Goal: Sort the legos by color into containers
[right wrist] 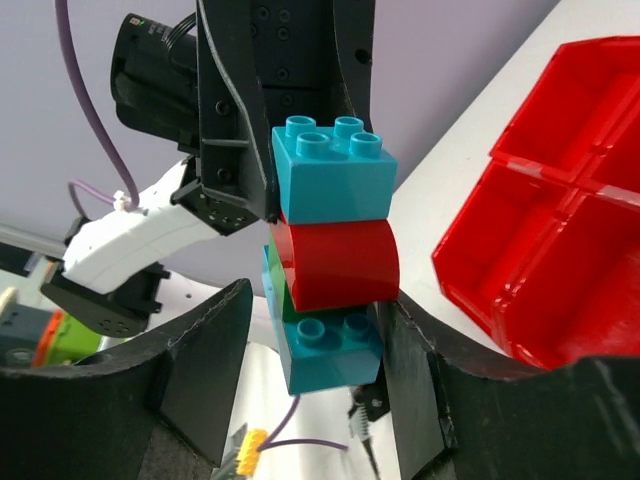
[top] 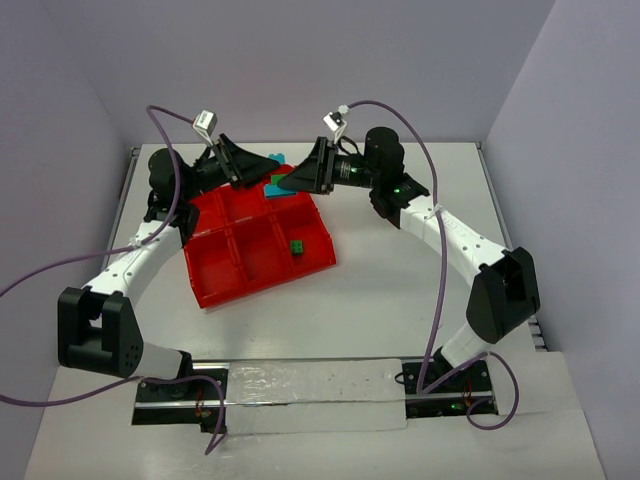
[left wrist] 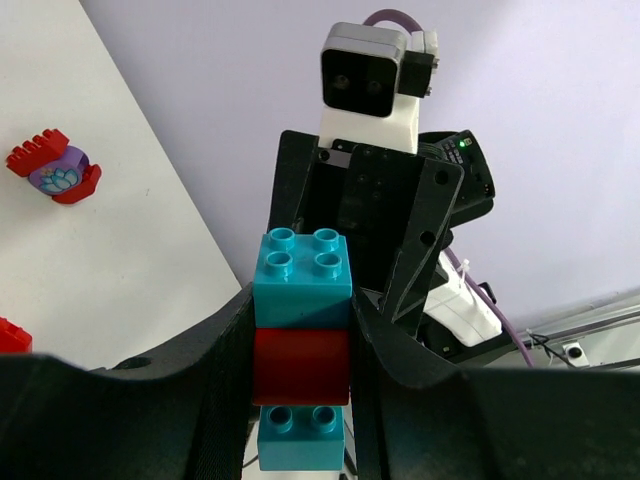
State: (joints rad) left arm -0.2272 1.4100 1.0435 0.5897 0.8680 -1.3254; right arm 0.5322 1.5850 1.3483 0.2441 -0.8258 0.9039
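A small lego stack [top: 277, 184] hangs in the air over the back edge of the red tray [top: 215, 285]. It is a teal brick [left wrist: 301, 275] on top, a rounded red brick [left wrist: 300, 365] in the middle and a teal brick [left wrist: 300, 435] below, with a green sliver between red and lower teal. My left gripper [left wrist: 300, 335] is shut on the red brick. My right gripper [right wrist: 315, 340] is open around the lower teal brick [right wrist: 330, 350], its right finger [right wrist: 410, 370] against it and a gap on the other side. One green lego [top: 297, 246] lies in a tray compartment.
A red piece with a purple flower part [left wrist: 55, 172] lies on the white table to the right of the tray. The tray's compartments [right wrist: 560, 240] are to the right in the right wrist view. Lilac walls close the back and sides.
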